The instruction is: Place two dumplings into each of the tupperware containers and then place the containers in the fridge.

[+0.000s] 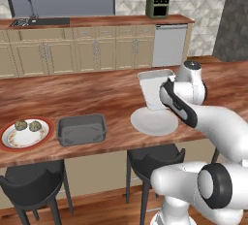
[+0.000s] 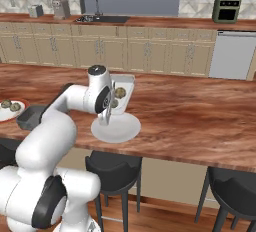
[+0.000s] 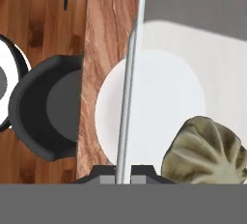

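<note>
My gripper is shut on the rim of the paler grey tupperware container, holding it roughly level, partly over the round white plate. Two dumplings lie inside it, and one dumpling looms large in the hand view beside the rim, which runs between my fingertips. The dark grey container sits on the counter near the front edge and holds nothing. Left of it, two more dumplings rest on a red-rimmed plate. The fridge is out of view.
Dark stools stand under the counter's front edge. Across the room are cabinets, a sink, a silver dishwasher and a green toaster oven.
</note>
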